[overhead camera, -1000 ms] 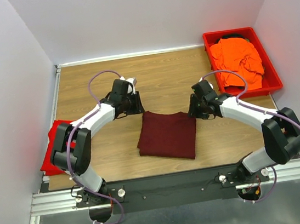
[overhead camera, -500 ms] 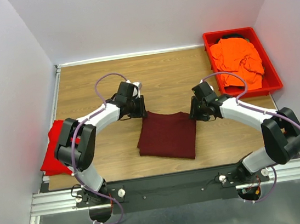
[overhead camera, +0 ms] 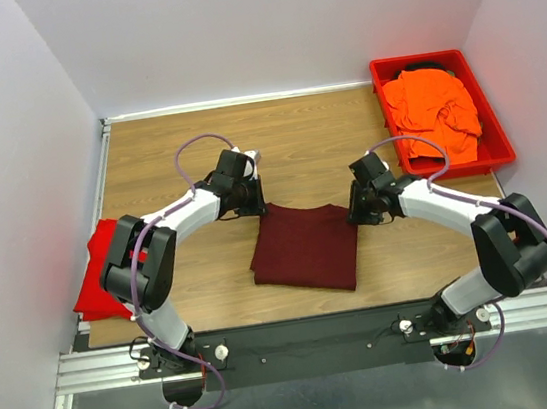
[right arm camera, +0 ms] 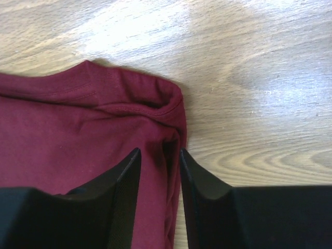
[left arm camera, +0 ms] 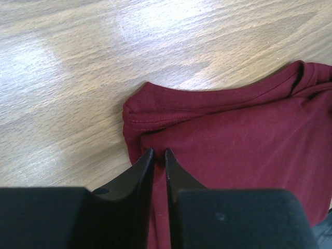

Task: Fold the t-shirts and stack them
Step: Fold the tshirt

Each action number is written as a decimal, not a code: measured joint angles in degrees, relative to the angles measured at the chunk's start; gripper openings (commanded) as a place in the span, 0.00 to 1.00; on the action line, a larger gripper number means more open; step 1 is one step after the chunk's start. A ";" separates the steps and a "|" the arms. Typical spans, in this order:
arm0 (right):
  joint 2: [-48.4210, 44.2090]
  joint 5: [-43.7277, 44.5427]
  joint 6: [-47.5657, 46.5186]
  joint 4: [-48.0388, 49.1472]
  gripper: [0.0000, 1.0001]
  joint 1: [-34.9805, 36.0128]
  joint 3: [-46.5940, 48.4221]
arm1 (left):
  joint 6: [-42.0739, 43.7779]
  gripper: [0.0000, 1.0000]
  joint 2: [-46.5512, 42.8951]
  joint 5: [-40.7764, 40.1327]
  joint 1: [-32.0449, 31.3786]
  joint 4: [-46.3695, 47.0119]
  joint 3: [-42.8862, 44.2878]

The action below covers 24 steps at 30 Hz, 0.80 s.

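A dark maroon t-shirt (overhead camera: 304,247) lies folded on the wooden table (overhead camera: 295,141) between the arms. My left gripper (overhead camera: 254,209) is at its far left corner. In the left wrist view the gripper (left arm camera: 158,152) is pinched almost shut on the shirt's corner (left arm camera: 155,116). My right gripper (overhead camera: 355,216) is at the far right corner. In the right wrist view it (right arm camera: 160,151) is open, and its jaws straddle the shirt's bunched edge (right arm camera: 174,111). A bright orange t-shirt (overhead camera: 435,111) lies crumpled in the red bin (overhead camera: 496,150). A bright red t-shirt (overhead camera: 94,283) lies at the table's left edge.
White walls close in the table at the back and on both sides. The red bin stands at the back right. A metal rail (overhead camera: 311,339) with the arm bases runs along the near edge.
My left gripper has moved right and down onto the shirt's far left corner. My right gripper has shifted slightly down onto the far right corner. The shirt has not moved.
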 measured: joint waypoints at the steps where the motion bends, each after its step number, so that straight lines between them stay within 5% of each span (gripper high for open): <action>1: 0.35 0.00 0.00 0.00 0.38 0.00 0.11 | 0.00 0.15 0.00 0.00 -0.02 0.00 0.00; 8: 1.97 0.07 0.59 0.11 0.19 0.00 1.46 | 0.02 0.01 0.00 0.04 -0.22 -0.11 0.31; 13: 1.66 0.61 0.81 0.07 0.01 0.00 1.51 | 0.28 0.00 0.00 0.02 -0.22 -1.07 1.14; 24: -3.04 4.74 0.61 0.09 0.01 -0.31 1.60 | 1.84 0.00 -0.20 -0.07 0.48 -4.52 5.16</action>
